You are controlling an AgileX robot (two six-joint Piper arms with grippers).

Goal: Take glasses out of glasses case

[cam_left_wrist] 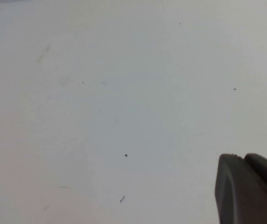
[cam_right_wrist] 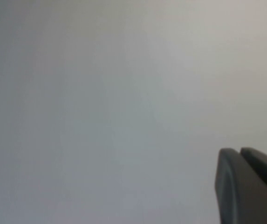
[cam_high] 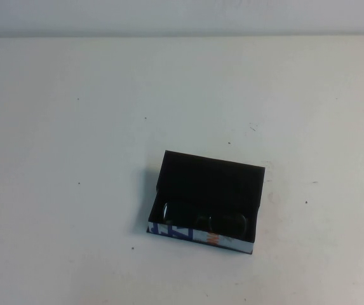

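The glasses case, a black open box with a white side strip printed in blue and orange, sits on the white table a little right of centre near the front. The dark glasses lie inside it along the near wall. Neither arm shows in the high view. My left gripper is shut and empty over bare table in the left wrist view. My right gripper is shut and empty before a blank pale blur in the right wrist view. The case shows in neither wrist view.
The white table carries only small dark specks. Its far edge meets a pale wall at the top of the high view.
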